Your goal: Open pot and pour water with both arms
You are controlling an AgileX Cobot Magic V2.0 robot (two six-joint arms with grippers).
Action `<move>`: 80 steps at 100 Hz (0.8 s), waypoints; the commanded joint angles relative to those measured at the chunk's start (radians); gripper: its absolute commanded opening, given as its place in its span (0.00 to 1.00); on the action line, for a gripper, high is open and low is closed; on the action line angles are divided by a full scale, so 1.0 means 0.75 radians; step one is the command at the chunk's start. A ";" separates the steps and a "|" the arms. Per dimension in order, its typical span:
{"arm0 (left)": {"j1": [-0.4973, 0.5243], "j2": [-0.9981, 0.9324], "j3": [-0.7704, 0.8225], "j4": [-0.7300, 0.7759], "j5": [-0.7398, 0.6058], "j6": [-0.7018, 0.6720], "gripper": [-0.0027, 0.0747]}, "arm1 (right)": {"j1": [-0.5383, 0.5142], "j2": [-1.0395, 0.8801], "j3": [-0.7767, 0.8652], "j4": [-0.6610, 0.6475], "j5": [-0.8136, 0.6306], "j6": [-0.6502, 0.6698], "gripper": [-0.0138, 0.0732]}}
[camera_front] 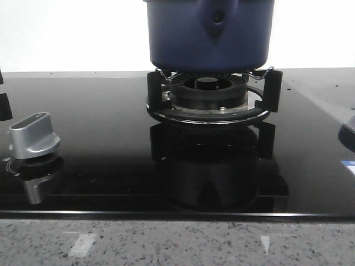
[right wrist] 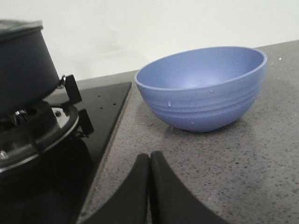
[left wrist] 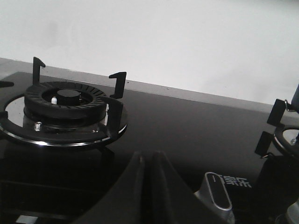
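Note:
The dark blue pot (camera_front: 208,33) stands on the black pronged burner (camera_front: 211,94) at the middle back; its teardrop handle mount with a dark hole faces me. Its top is cut off in the front view. In the right wrist view the pot (right wrist: 21,65) sits on the burner, with a lid rim just showing. My right gripper (right wrist: 149,156) is shut and empty over the speckled counter, near a blue bowl (right wrist: 203,86). My left gripper (left wrist: 147,155) is shut and empty over the black glass hob, between a second burner (left wrist: 65,105) and a silver knob (left wrist: 217,196).
The silver knob (camera_front: 34,136) stands on the left of the glass hob (camera_front: 111,160). The speckled stone counter (camera_front: 177,244) runs along the front edge and to the right of the hob (right wrist: 243,158). A white wall stands behind.

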 commanded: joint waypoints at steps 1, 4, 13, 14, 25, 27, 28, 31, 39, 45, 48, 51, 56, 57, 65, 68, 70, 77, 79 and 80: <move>-0.010 -0.036 0.042 -0.105 -0.113 -0.011 0.01 | -0.011 -0.032 0.035 0.081 -0.126 0.000 0.11; -0.010 -0.036 0.042 -0.137 -0.113 -0.011 0.01 | -0.011 -0.032 0.035 0.095 -0.126 0.000 0.11; -0.010 -0.036 0.042 -0.222 -0.113 -0.011 0.01 | -0.011 -0.032 0.035 0.188 -0.126 0.000 0.11; -0.010 -0.036 0.042 -0.249 -0.113 -0.011 0.01 | -0.011 -0.032 0.035 0.204 -0.126 0.000 0.11; -0.010 -0.036 0.040 -0.419 -0.136 -0.011 0.01 | -0.011 -0.032 0.035 0.373 -0.120 0.000 0.11; -0.010 -0.036 0.040 -0.444 -0.143 -0.011 0.01 | -0.011 -0.032 0.033 0.408 -0.120 0.000 0.11; -0.010 -0.036 0.040 -0.469 -0.150 -0.011 0.01 | -0.011 -0.032 0.033 0.427 -0.120 0.000 0.11; -0.010 -0.036 0.037 -0.516 -0.163 -0.011 0.01 | -0.011 -0.032 0.026 0.458 -0.114 0.000 0.11; -0.010 -0.036 0.012 -0.622 -0.173 -0.011 0.01 | -0.011 -0.030 -0.023 0.469 -0.014 0.000 0.11; -0.010 -0.036 -0.022 -0.640 -0.151 -0.011 0.01 | -0.011 -0.027 -0.087 0.458 0.074 0.000 0.11; -0.010 -0.036 -0.045 -0.640 -0.132 -0.011 0.01 | -0.011 -0.021 -0.120 0.448 0.114 0.000 0.11; -0.010 -0.034 -0.071 -0.640 -0.104 -0.011 0.01 | -0.011 -0.009 -0.155 0.432 0.159 0.000 0.11; -0.010 -0.018 -0.126 -0.629 -0.055 -0.011 0.01 | -0.011 0.019 -0.221 0.416 0.211 0.000 0.11; -0.010 -0.015 -0.144 -0.625 -0.048 -0.011 0.01 | -0.011 0.031 -0.240 0.412 0.218 0.000 0.11; -0.010 0.041 -0.250 -0.557 0.056 -0.011 0.01 | -0.011 0.117 -0.354 0.354 0.312 0.000 0.11; -0.010 0.078 -0.294 -0.531 0.099 -0.011 0.01 | -0.011 0.158 -0.408 0.323 0.350 0.000 0.11; -0.010 0.106 -0.327 -0.509 0.133 -0.011 0.01 | -0.011 0.191 -0.431 0.308 0.383 0.000 0.11; -0.010 0.213 -0.442 -0.481 0.265 0.042 0.01 | -0.011 0.314 -0.551 0.261 0.517 0.000 0.11; -0.010 0.237 -0.476 -0.486 0.306 0.076 0.01 | -0.011 0.353 -0.589 0.251 0.563 0.000 0.11; -0.010 0.261 -0.499 -0.487 0.319 0.102 0.01 | -0.011 0.379 -0.614 0.242 0.579 0.000 0.11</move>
